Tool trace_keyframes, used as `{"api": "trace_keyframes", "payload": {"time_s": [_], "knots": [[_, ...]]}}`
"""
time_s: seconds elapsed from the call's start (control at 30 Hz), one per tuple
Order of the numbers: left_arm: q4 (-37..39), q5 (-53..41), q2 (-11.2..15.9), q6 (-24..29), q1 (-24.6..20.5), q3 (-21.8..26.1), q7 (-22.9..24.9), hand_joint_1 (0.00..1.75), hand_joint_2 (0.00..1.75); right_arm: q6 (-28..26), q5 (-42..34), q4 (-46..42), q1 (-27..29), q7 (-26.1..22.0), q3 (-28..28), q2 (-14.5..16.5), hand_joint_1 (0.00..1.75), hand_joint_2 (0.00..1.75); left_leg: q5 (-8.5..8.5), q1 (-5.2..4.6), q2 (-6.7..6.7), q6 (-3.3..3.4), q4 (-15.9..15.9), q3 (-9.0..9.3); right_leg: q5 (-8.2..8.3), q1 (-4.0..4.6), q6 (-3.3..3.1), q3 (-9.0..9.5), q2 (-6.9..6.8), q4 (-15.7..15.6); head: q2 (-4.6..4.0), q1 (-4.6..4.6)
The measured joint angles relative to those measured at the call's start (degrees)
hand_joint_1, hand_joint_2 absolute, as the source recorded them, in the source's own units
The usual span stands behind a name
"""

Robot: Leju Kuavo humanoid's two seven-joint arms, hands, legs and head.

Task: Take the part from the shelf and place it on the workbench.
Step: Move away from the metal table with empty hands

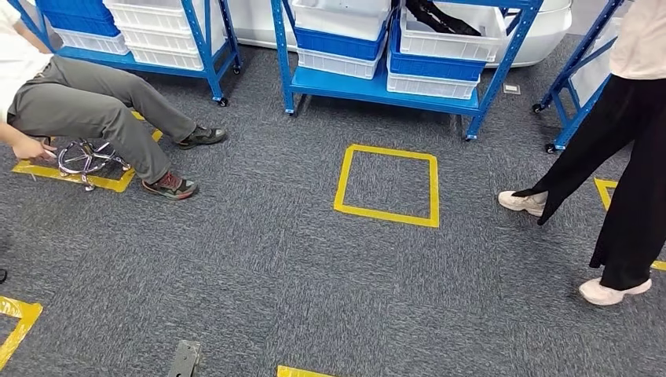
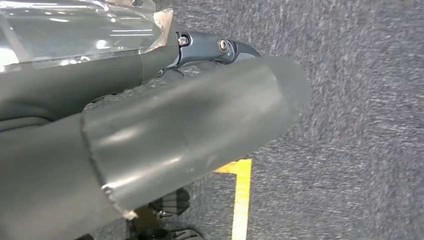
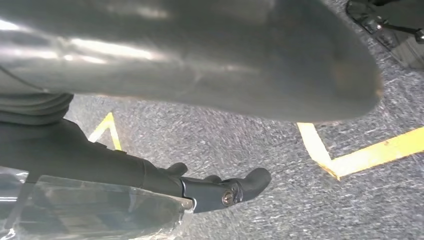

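Looking down from the head view, grey carpet (image 1: 259, 259) spreads ahead with a yellow taped square (image 1: 386, 185) near its middle, taken here as the landmark. Beyond the square stands a blue shelf (image 1: 377, 88) on castors, carrying blue and white bins (image 1: 448, 49); one white bin above it holds something dark (image 1: 440, 17), too unclear to name as the part. A second blue shelf (image 1: 206, 55) with white bins stands further to the left of the square, and a third blue frame (image 1: 572, 102) to its right.

Left of the square a person in grey trousers (image 1: 86, 106) sits low, feet on the carpet, one hand (image 1: 31, 148) on a chrome stool base (image 1: 82, 157) that rests on another yellow mark. Right of the square a person in black trousers (image 1: 628, 173) and pale shoes (image 1: 522, 202) stands mid-stride.

In the left wrist view the left robot hand (image 2: 190, 115) hangs over the carpet beside a yellow tape line (image 2: 242, 200); its thick thumb and a darker finger (image 2: 220, 47) show, with nothing held, fingers slightly apart. In the right wrist view the right robot hand (image 3: 210, 60) likewise hangs above carpet and a tape corner (image 3: 345, 155), a dark curled finger (image 3: 235, 189) visible and nothing in its grasp.
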Motion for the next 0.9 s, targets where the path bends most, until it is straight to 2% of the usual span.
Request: {"api": "trace_keyframes", "payload": {"time_s": [0.07,0.13,0.17,0.2,0.23,0.27,0.3,0.33,0.37,0.43,0.47,0.5,0.57,0.63,0.67,0.7,0.8,0.83,0.87,0.9], "knots": [[0.0,-0.05,-0.02,-0.01,-0.03,0.04,0.0,0.0,0.0,0.08,0.07,0.0,0.0,0.08,-0.03,-0.02,0.0,0.0,-0.77,-0.17,-0.06,-0.49,0.05,0.25,0.05,0.29,-1.15,0.85,0.05,-1.2,0.0,-0.05],[-0.04,-0.07,0.05,-0.02,-0.1,0.08,-0.01,0.0,0.0,0.08,0.21,-0.01,0.01,0.16,-0.08,0.02,0.0,0.0,-1.4,0.05,0.0,-1.09,0.57,0.32,-0.23,-0.15,-1.91,1.44,0.12,-1.57,0.0,-0.07],[-0.07,-0.08,0.08,-0.03,-0.17,0.1,-0.02,0.0,0.0,0.07,0.3,-0.01,0.01,0.21,-0.14,0.0,0.0,0.0,-2.08,0.2,0.09,-1.49,1.99,-0.2,-0.42,-0.41,-2.31,1.92,0.13,-1.78,0.0,-0.17],[-0.08,-0.09,0.11,-0.05,-0.23,0.12,-0.03,0.0,0.0,0.06,0.37,-0.01,0.0,0.26,-0.21,-0.01,0.0,0.0,-3.12,0.42,0.2,-1.95,4.56,-1.43,-0.7,-0.66,-2.71,2.5,0.14,-1.97,0.0,-0.29],[-0.08,-0.11,0.1,-0.07,-0.24,0.14,-0.03,0.0,0.0,0.05,0.46,0.0,-0.02,0.3,-0.28,-0.07,0.0,0.0,-4.3,0.73,0.3,-2.43,8.12,-3.45,-1.12,-0.65,-3.0,3.04,0.14,-2.02,0.0,-0.39],[-0.07,-0.13,0.09,-0.09,-0.23,0.15,-0.02,0.0,0.0,0.05,0.55,0.0,-0.01,0.29,-0.34,-0.05,0.0,0.0,-5.47,1.11,0.37,-2.88,12.15,-6.1,-1.62,-0.67,-3.17,3.58,0.12,-2.02,0.0,-0.48],[-0.07,-0.14,0.09,-0.09,-0.18,0.17,-0.01,0.0,0.0,0.05,0.63,0.0,0.06,0.29,-0.37,-0.04,0.0,0.0,-5.88,1.5,0.41,-3.26,15.34,-8.61,-2.17,-0.71,-3.15,4.2,0.15,-2.02,0.0,-0.46],[-0.07,-0.14,0.09,-0.09,-0.13,0.2,0.01,0.0,0.0,0.04,0.69,0.0,0.16,0.29,-0.39,-0.05,0.0,0.0,-5.21,1.83,0.46,-3.55,16.84,-10.42,-2.78,-0.78,-3.0,4.92,0.2,-2.02,0.0,-0.46],[-0.07,-0.16,0.09,-0.09,-0.11,0.22,0.01,0.0,0.0,0.03,0.72,0.0,0.27,0.29,-0.4,-0.08,0.0,0.0,-3.38,2.11,0.54,-3.77,16.23,-11.18,-3.42,-0.89,-2.8,5.77,0.26,-2.02,0.0,-0.49],[-0.07,-0.24,0.11,-0.09,-0.1,0.27,0.04,0.0,0.0,0.01,0.73,0.0,0.35,0.27,-0.43,-0.11,0.0,0.0,2.37,2.4,0.75,-3.91,9.59,-9.66,-4.78,-1.17,-2.3,7.51,0.36,-2.07,0.0,-0.49],[-0.05,-0.31,0.12,-0.09,-0.13,0.29,0.08,0.0,0.0,-0.02,0.73,-0.01,0.32,0.25,-0.43,-0.12,0.0,0.0,4.16,2.28,0.87,-3.86,6.21,-8.32,-5.45,-1.15,-1.92,8.17,0.37,-2.17,0.0,-0.51],[-0.04,-0.4,0.12,-0.1,-0.19,0.31,0.13,0.0,0.0,-0.05,0.73,-0.01,0.24,0.22,-0.44,-0.13,0.0,0.0,4.9,2.05,0.93,-3.54,3.76,-7.23,-6.02,-1.1,-1.48,8.64,0.38,-2.41,0.0,-0.54],[-0.02,-0.57,0.1,-0.07,-0.29,0.32,0.22,0.0,0.0,-0.16,0.75,-0.02,0.13,0.13,-0.47,-0.14,0.0,0.0,3.86,1.45,0.93,-2.43,1.88,-6.21,-6.28,-0.88,-0.4,9.83,0.31,-2.86,0.0,-0.65],[-0.04,-0.65,0.06,-0.01,-0.27,0.34,0.26,0.0,0.0,-0.27,0.83,-0.02,0.13,0.04,-0.55,-0.16,0.0,0.0,3.4,1.32,0.71,-1.01,0.77,-4.79,-6.0,-0.78,0.46,10.87,0.18,-2.63,0.0,-0.66],[-0.04,-0.68,0.05,0.04,-0.25,0.36,0.27,0.0,0.0,-0.33,0.87,-0.02,0.11,0.03,-0.62,-0.18,0.0,0.0,3.26,1.34,0.65,-0.44,0.32,-3.9,-6.01,-0.74,0.72,10.41,0.13,-1.38,-0.02,-0.54],[-0.05,-0.69,0.04,0.08,-0.26,0.39,0.27,0.0,0.0,-0.39,0.92,-0.02,0.06,0.02,-0.69,-0.19,0.0,0.0,3.12,1.38,0.58,0.01,-0.01,-2.91,-6.34,-0.75,0.63,9.11,0.07,0.97,-0.03,-0.37],[-0.04,-0.71,0.0,0.14,-0.26,0.45,0.31,0.0,0.0,-0.52,1.06,-0.02,0.14,0.01,-0.81,-0.22,0.0,0.0,1.79,1.33,0.48,0.56,-0.31,-1.24,-9.15,-0.86,0.14,1.55,0.05,11.13,-0.02,0.0],[-0.03,-0.71,-0.06,0.14,-0.2,0.45,0.33,0.0,0.0,-0.54,1.09,-0.01,0.3,0.02,-0.82,-0.27,0.0,0.0,1.24,1.31,0.37,0.56,-0.31,-0.63,-10.09,-0.84,0.23,-0.44,0.05,12.74,-0.02,0.03],[-0.03,-0.71,-0.12,0.13,-0.12,0.45,0.34,0.0,0.0,-0.54,1.12,0.01,0.47,0.02,-0.83,-0.32,0.0,0.0,0.78,1.29,0.25,0.53,-0.32,-0.08,-10.55,-0.81,0.45,-1.61,0.05,12.97,-0.02,0.08],[-0.02,-0.71,-0.19,0.11,-0.05,0.45,0.36,0.0,0.0,-0.54,1.16,0.02,0.64,0.03,-0.84,-0.38,0.0,0.0,0.34,1.28,0.13,0.46,-0.32,0.45,-10.17,-0.8,0.82,-2.05,0.05,11.82,-0.02,0.1]]}}
